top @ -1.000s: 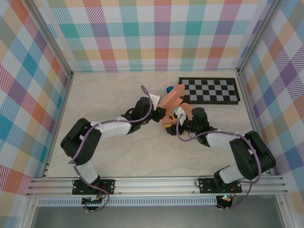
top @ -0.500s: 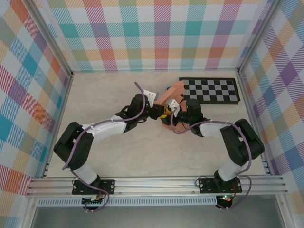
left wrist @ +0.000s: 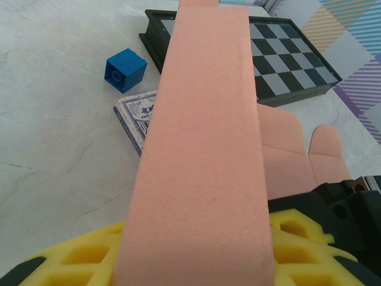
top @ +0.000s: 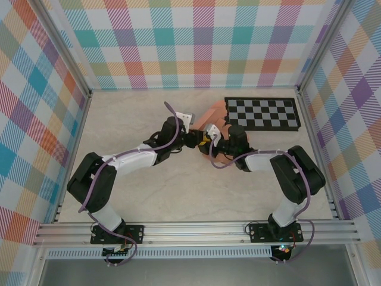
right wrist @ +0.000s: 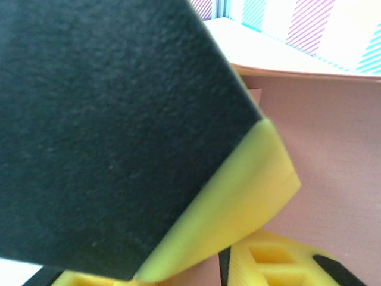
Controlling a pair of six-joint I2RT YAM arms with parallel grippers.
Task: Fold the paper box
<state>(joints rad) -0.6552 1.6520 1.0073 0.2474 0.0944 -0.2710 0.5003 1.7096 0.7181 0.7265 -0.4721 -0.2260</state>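
Sitting mid-bench, just left of the checkerboard, the paper box lies between both arms. The left fingers are clamped on its long salmon panel. The right fingers sit close against the cardboard, but I cannot tell whether they grip it.
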